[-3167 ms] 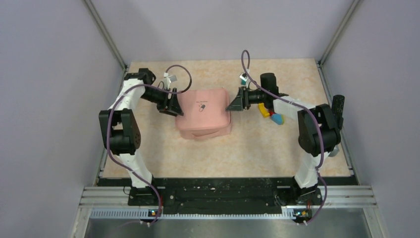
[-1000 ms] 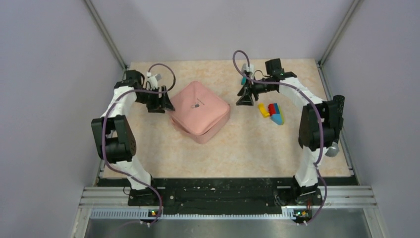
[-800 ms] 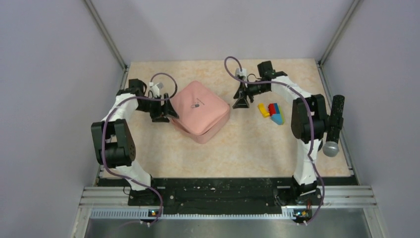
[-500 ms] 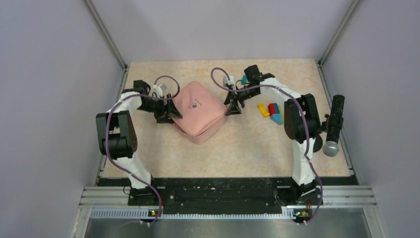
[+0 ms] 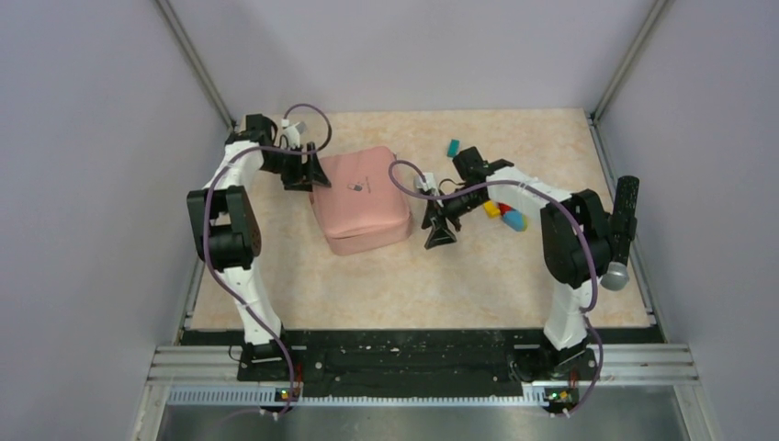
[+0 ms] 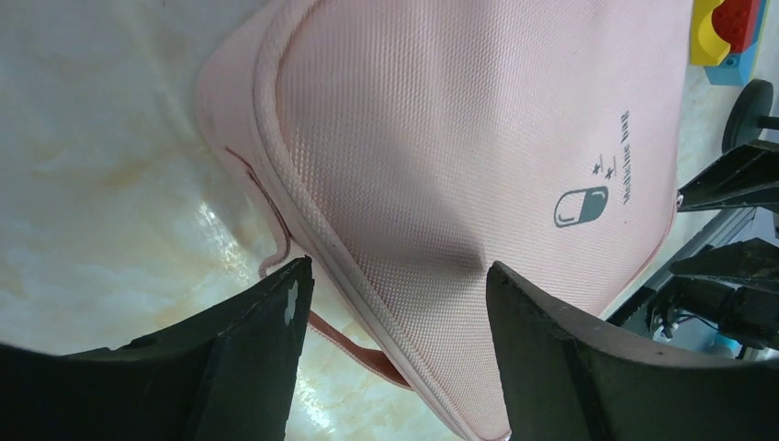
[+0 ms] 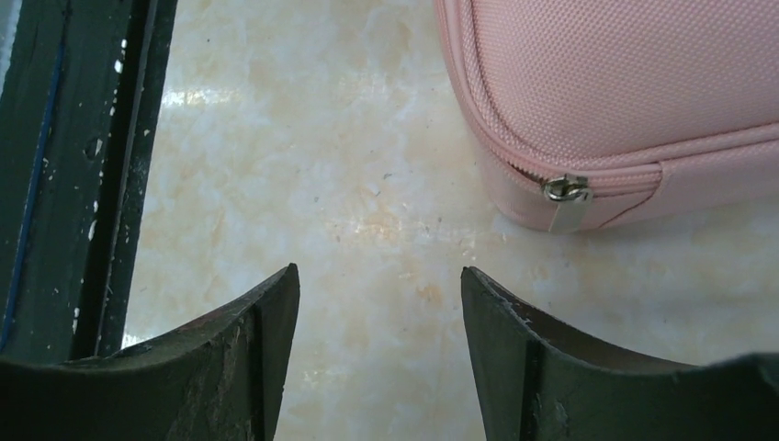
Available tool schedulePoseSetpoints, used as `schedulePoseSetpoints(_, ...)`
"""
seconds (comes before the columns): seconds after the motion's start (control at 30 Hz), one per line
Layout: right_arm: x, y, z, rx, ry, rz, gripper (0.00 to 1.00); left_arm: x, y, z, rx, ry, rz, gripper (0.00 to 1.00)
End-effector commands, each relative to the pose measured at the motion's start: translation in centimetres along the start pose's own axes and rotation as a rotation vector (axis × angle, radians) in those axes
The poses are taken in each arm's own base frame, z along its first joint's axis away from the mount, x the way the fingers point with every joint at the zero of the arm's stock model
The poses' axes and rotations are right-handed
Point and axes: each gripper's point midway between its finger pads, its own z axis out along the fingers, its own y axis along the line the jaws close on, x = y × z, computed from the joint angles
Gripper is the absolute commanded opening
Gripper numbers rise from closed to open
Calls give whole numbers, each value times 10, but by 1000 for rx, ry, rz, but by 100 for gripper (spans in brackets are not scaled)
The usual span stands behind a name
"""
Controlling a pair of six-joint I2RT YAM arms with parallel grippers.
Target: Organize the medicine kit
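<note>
The medicine kit (image 5: pixel 360 197), a pink soft zip case with a small dark logo (image 5: pixel 354 187), lies shut in the middle of the table. My left gripper (image 5: pixel 308 173) is open at the kit's far left corner. In the left wrist view the kit (image 6: pixel 441 138) has its seam edge between my open left gripper (image 6: pixel 397 276). My right gripper (image 5: pixel 439 234) is open and empty, just right of the kit's near right corner. In the right wrist view my right gripper (image 7: pixel 378 276) is over bare table. The kit (image 7: pixel 625 92) and its metal zip pull (image 7: pixel 565 193) lie ahead to the right.
Yellow, red and blue blocks (image 5: pixel 505 216) lie right of the kit, partly behind the right arm. They also show in the left wrist view (image 6: pixel 730 28). A small teal block (image 5: pixel 452 147) lies at the back. A black rail (image 7: pixel 73 165) runs along the table edge.
The kit has turned from diamond-wise to nearly square with the table. My left gripper moved back to its far left corner. My right gripper moved nearer, to its near right corner.
</note>
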Motion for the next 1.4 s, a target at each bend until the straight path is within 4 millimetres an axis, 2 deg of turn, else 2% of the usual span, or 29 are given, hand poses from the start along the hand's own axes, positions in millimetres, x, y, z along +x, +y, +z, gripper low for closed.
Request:
schedulePoseSetpoints(0.0, -10, -4, -6, 67, -13, -5, 64, 14, -8, -16, -9, 1, 18, 74)
schedulePoseSetpoints(0.1, -12, -20, -2, 126, -39, 56, 63, 22, -16, -26, -16, -14, 20, 73)
schedulePoseSetpoints(0.27, -15, -50, 1, 193, -41, 49, 63, 29, -33, -43, -1, -46, 54, 74)
schedulePoseSetpoints(0.43, -27, -65, 6, 155, -90, 17, 62, 35, -50, -58, 43, -43, 115, 74)
schedulePoseSetpoints(0.6, -38, -78, 13, 114, -134, -5, 53, 41, -56, -67, 52, -21, 126, 74)
schedulePoseSetpoints(0.77, -47, -82, 14, 92, -157, -53, 41, 45, -57, -69, 47, -23, 127, 74)
schedulePoseSetpoints(0.9, -49, -79, 11, 94, -155, -82, 20, 47, -56, -67, 44, -22, 121, 74)
schedulePoseSetpoints(1.0, -46, -78, 8, 129, -135, -103, 13, 48, -55, -66, 45, -23, 115, 74)
schedulePoseSetpoints(1.13, -47, -87, -6, 312, -104, -184, 6, 48, -54, -64, 45, -24, 104, 74)
schedulePoseSetpoints(1.17, -41, -87, -8, 361, -99, -188, 5, 48, -54, -64, 44, -25, 103, 73)
schedulePoseSetpoints(1.23, -52, -92, -20, 454, -130, -231, 5, 48, -53, -63, 44, -26, 99, 74)
schedulePoseSetpoints(1.37, -59, -87, -27, 484, -153, -228, 7, 48, -51, -60, 46, -27, 87, 73)
